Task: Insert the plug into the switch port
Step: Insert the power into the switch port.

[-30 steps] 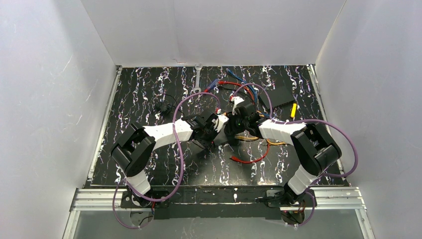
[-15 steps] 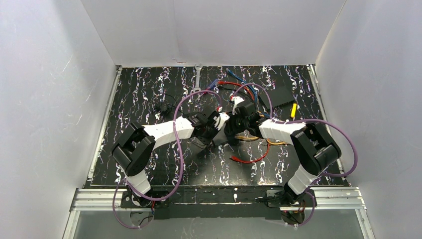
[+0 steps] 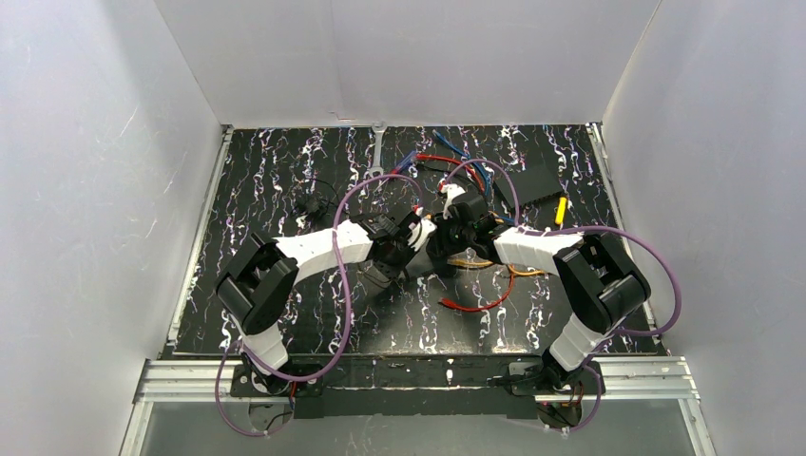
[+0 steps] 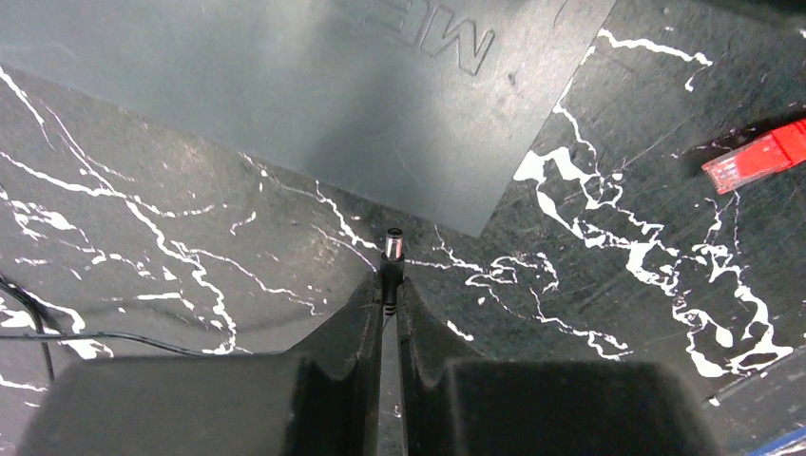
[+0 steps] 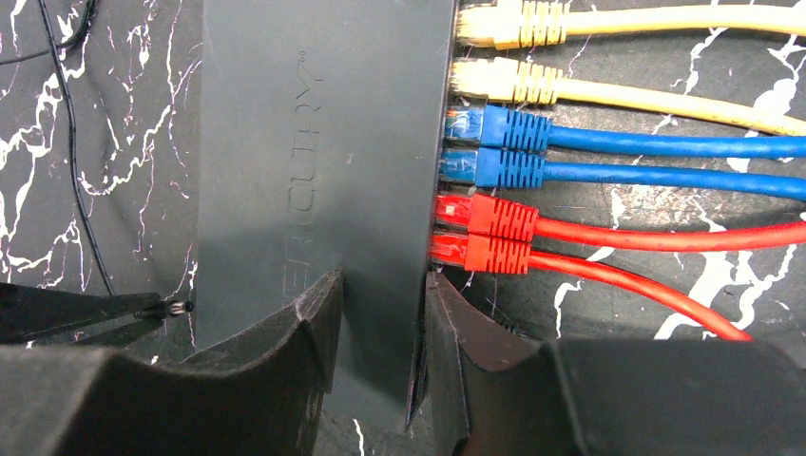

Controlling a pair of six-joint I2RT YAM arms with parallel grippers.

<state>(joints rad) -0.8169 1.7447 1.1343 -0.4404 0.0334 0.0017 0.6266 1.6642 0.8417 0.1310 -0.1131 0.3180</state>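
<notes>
The plug (image 4: 392,249) is a small black barrel with a silver tip. My left gripper (image 4: 390,285) is shut on it, and the tip points at the long side of the switch (image 4: 285,95), a short gap away. In the right wrist view the switch (image 5: 323,142) is a flat matte-black box. Yellow, blue and red cables (image 5: 504,176) are plugged into its right edge. My right gripper (image 5: 380,332) is shut on the switch's near end. The plug (image 5: 176,307) shows just left of the switch's bare side. In the top view both wrists meet mid-table and cover the switch.
A loose red connector (image 4: 756,157) lies right of the plug. In the top view there are a wrench (image 3: 377,152) at the back, a plain black slab (image 3: 537,180) and a yellow piece (image 3: 561,209) at back right, a small black block (image 3: 309,204) at left, and a red cable loop (image 3: 475,304) nearer. White walls enclose the table.
The left wrist has crept slightly toward the far side with the plug. The right arm and the switch have not moved.
</notes>
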